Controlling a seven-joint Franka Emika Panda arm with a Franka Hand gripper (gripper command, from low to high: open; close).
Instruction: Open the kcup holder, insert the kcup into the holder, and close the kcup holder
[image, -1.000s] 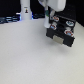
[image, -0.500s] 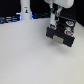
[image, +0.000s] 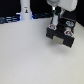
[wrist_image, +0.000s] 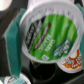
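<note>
The fingers hung over the kcup holder, apparently clamped on the kcup, though blur obscured contact.

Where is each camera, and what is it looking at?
Exterior view: off the arm, looking across the white table at the black kcup holder; the robot's arm reaches down over it.
Wrist view: on the wrist, very close to a green-topped kcup; teal gripper fingers show.
Shared: the kcup holder's pods.
</note>
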